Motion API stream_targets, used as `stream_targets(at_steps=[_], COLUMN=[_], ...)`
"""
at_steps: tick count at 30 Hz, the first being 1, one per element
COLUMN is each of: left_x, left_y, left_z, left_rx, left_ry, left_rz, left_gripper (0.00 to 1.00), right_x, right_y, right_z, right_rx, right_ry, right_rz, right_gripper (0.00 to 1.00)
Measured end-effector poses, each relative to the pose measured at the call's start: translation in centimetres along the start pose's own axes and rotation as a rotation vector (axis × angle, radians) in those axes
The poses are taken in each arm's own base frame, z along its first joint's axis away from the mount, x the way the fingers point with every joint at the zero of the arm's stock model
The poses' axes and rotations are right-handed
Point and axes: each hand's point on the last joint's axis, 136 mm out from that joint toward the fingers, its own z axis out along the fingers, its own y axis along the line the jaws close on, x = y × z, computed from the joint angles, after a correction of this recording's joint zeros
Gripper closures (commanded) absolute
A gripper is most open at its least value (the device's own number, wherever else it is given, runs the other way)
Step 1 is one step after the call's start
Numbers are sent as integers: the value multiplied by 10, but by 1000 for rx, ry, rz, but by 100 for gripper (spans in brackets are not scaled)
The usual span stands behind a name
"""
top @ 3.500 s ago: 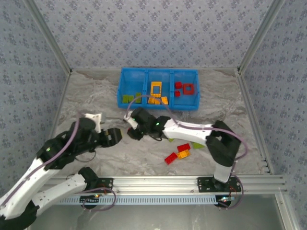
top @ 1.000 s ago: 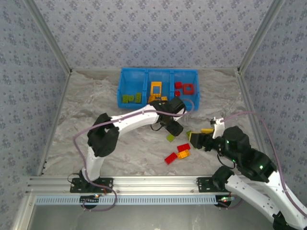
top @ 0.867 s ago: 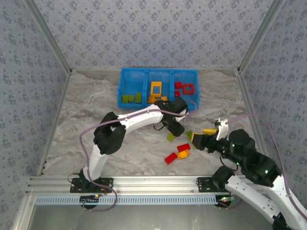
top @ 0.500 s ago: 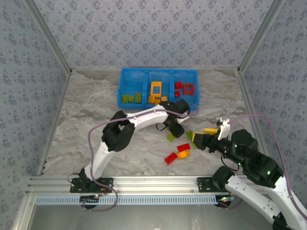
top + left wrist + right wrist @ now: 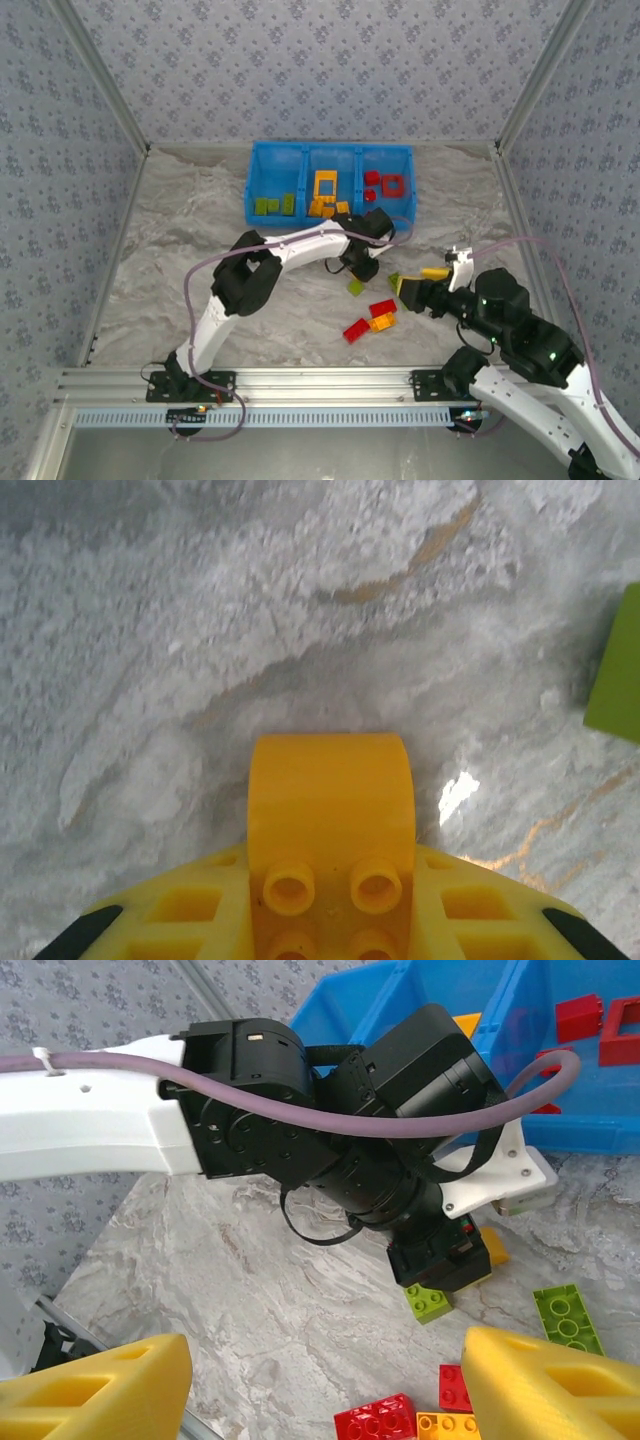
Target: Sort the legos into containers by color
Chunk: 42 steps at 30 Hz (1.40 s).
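Observation:
My left gripper (image 5: 364,266) points down at the table just in front of the blue tray (image 5: 330,149). In the left wrist view its yellow fingers (image 5: 180,915) press on both sides of an orange-yellow brick (image 5: 330,790) with studs. My right gripper (image 5: 420,283) hovers open to the right of the loose legos, its jaws wide apart with nothing between them (image 5: 320,1400). Loose on the table lie a small green brick (image 5: 355,287), a red brick (image 5: 383,307), an orange brick (image 5: 381,322) and another red one (image 5: 354,330). The tray holds green, orange and red legos in separate compartments.
A flat green brick (image 5: 566,1318) lies by my right fingertip. The left arm (image 5: 290,245) arcs across the table's middle, its cable looping over the tray's front edge. Metal frame posts and a rail border the table.
The left jaws have closed in on the orange-yellow brick over the last second. Both arms have moved a long way over the last few seconds. The right gripper has opened wider.

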Motion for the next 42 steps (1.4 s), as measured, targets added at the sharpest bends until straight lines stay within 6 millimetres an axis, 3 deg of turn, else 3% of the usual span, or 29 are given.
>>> stream_targets(at_steps=[4, 7, 12, 16, 20, 26, 33, 37, 42], left_x=[2, -14, -47, -72, -108, -137, -133, -132, -132], left_y=[9, 29, 95, 146, 176, 204, 217, 208, 199], left_z=[-31, -79, -151, -171, -161, -111, -67, -56, -51], left_rx=[-3, 11, 43, 67, 119, 209, 285, 310, 314], left_ry=[-41, -147, -340, -422, -473, -464, -407, -382, -368], left_rz=[-71, -162, -369, -489, -554, -653, -732, -733, -733], left_gripper=[72, 72, 71, 72, 72, 72, 69, 65, 50], right_x=[0, -4, -11, -21, -39, -62, -79, -82, -82], right_y=[4, 11, 20, 16, 13, 5, 5, 5, 5], right_z=[13, 33, 82, 114, 144, 179, 186, 185, 185], right_rx=[-6, -16, 16, 70, 141, 265, 299, 303, 302], right_ry=[24, 46, 91, 65, 11, -44, -98, -107, -110], right_rz=[-61, -136, -265, -335, -411, -471, -467, -459, -440], right_gripper=[27, 27, 27, 27, 27, 26, 27, 27, 26])
